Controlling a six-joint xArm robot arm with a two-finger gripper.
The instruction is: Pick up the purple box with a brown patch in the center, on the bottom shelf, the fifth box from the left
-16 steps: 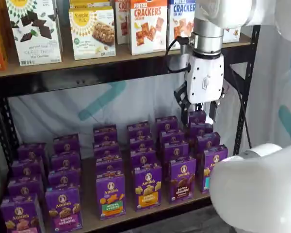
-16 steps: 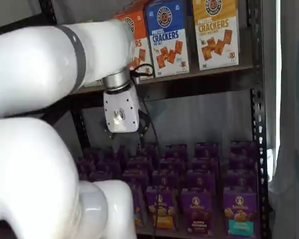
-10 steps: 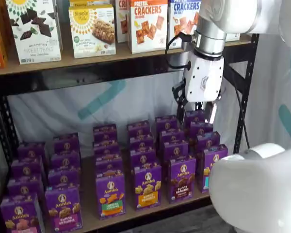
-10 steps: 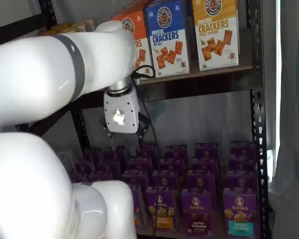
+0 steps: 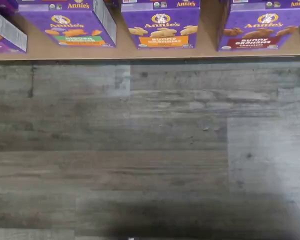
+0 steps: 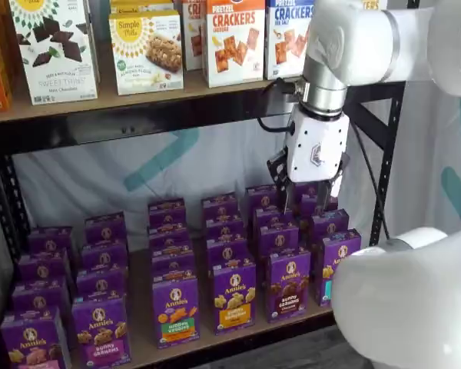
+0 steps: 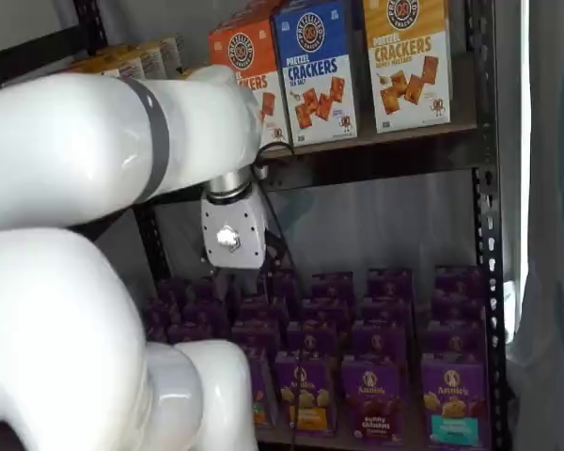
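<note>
Item 1, the purple box (image 6: 288,283): small upright Annie's Bunny Grahams carton, dark brown crackers pictured mid-front, standing at the front edge of the bottom shelf (image 6: 142,350) and heading its own row of like cartons. It also shows in a shelf view (image 7: 370,399) and in the wrist view (image 5: 260,31), untouched.

Item 2, the orange-banded carton (image 6: 233,296): just beside item 1, same front row.

Item 3, the teal-banded carton (image 6: 332,265): on the other side of item 1.

Item 4, the gripper (image 6: 309,194): white body, 2 black fingers spread with a plain gap, released and empty, hanging over the floor in front of the shelf.

Item 5, the cracker boxes (image 6: 234,40): on the board above.

Item 6, the grey plank floor (image 5: 150,150): fills the wrist view below the shelf edge.
</note>
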